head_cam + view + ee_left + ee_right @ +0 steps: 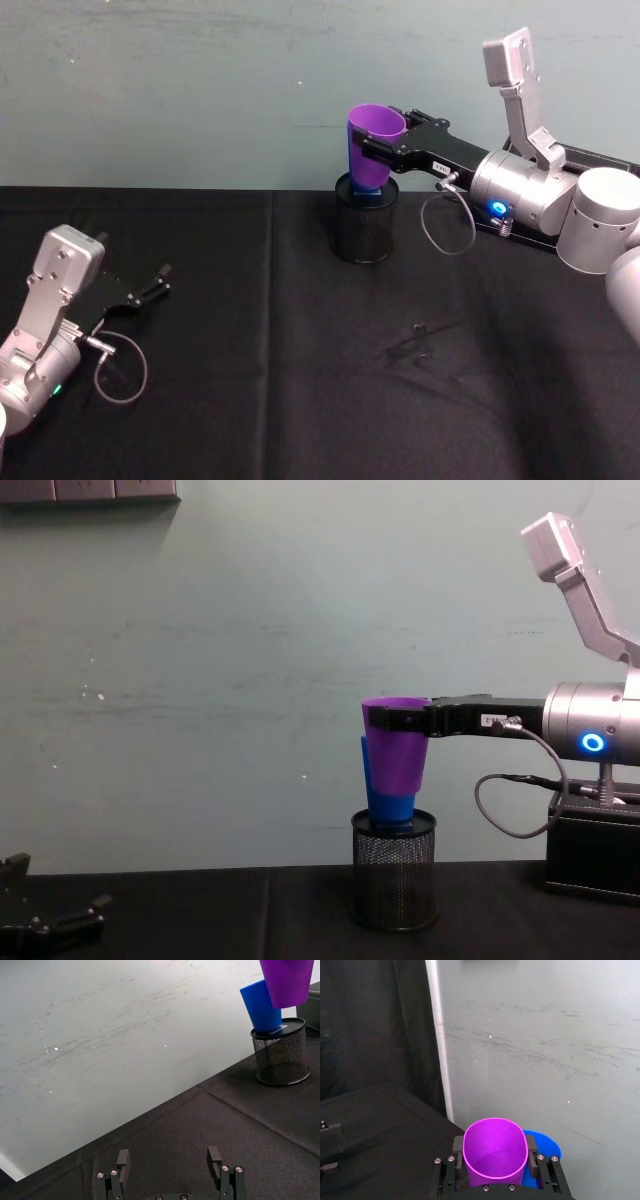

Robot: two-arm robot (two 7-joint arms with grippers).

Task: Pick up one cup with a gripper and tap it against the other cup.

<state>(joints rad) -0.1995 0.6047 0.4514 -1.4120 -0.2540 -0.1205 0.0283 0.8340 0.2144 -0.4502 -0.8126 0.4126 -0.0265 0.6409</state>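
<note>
- Two cups were gathered at the black mesh pen holder (pixel 362 232). The blue cup (pixel 368 192) stood base-down on top of it, leaning a little. The purple cup (pixel 374 140) hung in the air just above the holder's rim, close against the blue one.
- Reaching in from the holder's right side, the right gripper (pixel 383 150) pinched the purple cup just under its rim, one finger on each side of the cup. The cup was upright, mouth up.
- Whether the two cups were touching could not be told (they overlapped in the chest and left wrist views). I judged the tap to be either at contact or a hair short of it.
- Doing this step well seemed to call for a short, soft sideways nudge of the purple wall into the blue one. The blue cup only sat loose on the holder, and the light holder might have tipped or slid on the black cloth (pixel 300 360).
- The purple cup's base needed to stay above the holder's rim, so that cup met cup and not mesh.
- Smooth, tapered plastic could slip down through the fingers, so a steady, unloosened pinch looked wise.
- Well to the left of the holder, the left gripper (pixel 160 280) hung parked above the cloth, fingers spread and empty.
</note>
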